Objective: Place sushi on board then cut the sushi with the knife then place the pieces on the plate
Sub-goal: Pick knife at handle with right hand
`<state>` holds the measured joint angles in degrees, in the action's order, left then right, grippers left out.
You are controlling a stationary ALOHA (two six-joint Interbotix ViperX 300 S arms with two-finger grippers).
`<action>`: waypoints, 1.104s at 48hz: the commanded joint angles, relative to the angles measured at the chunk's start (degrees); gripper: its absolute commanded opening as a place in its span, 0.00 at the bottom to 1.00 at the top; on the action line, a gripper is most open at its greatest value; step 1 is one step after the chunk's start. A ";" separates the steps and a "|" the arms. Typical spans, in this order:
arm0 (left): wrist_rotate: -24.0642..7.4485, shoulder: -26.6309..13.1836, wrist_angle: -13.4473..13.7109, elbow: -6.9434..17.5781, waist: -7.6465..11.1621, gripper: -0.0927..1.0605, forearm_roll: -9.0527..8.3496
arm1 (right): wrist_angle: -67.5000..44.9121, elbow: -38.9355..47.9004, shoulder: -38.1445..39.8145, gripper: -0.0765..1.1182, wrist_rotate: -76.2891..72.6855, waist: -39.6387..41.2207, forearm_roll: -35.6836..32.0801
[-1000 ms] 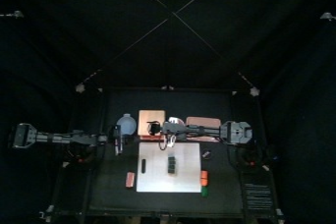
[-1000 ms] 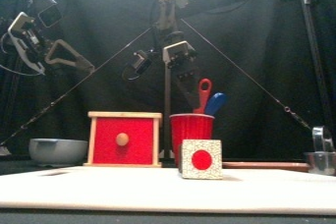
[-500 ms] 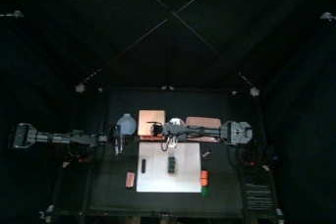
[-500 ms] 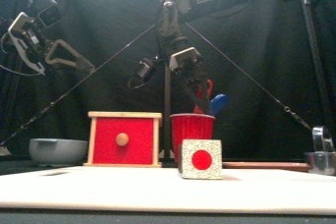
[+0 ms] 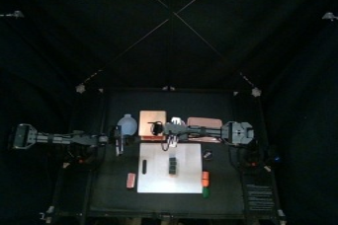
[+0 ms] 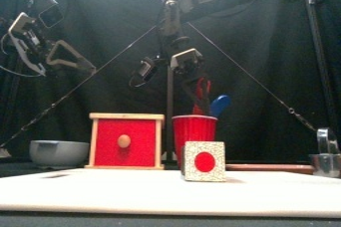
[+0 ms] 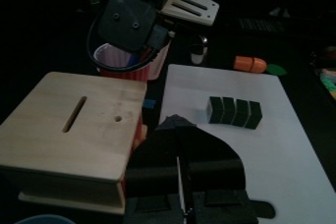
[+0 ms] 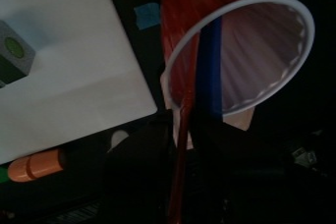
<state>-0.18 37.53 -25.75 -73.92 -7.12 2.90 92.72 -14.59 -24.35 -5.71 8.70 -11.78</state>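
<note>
The dark green sushi roll point(image 5: 173, 165) lies on the white board point(image 5: 189, 182); in the front view its red-and-white end face point(image 6: 202, 160) stands near. Behind it the red cup point(image 6: 194, 129) holds a blue knife point(image 6: 218, 104) and a red knife point(image 6: 201, 94). My right gripper point(image 6: 186, 64) hangs just over the cup. In the right wrist view the red knife point(image 8: 184, 120) runs up between the jaws, which stand part open around its handle. My left gripper point(image 7: 184, 184) is shut on nothing in the air left of the wooden box and the board.
The pink tray point(image 5: 205, 124) lies at the back right and the blue-grey bowl point(image 6: 59, 152) at the back left. A metal cutter point(image 6: 326, 161) stands at the right. A red toy point(image 5: 130, 180) and an orange toy point(image 5: 205, 178) flank the board.
My right gripper has settled around the red knife's handle. The left arm, sushi roll and board have not moved.
</note>
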 commanded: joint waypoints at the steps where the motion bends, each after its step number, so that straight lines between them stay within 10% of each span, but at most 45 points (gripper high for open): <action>1: -0.09 -0.09 -0.18 0.70 -0.26 0.05 0.09 | 0.09 -1.67 3.52 0.57 0.00 0.35 0.35; 53: 0.00 -0.09 -0.26 0.35 -0.53 0.05 0.09 | 0.09 -2.02 3.60 0.55 0.18 1.58 2.55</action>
<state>-0.18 37.53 -25.75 -74.27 -7.38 2.90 92.72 -15.12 -24.35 -5.63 10.02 -9.32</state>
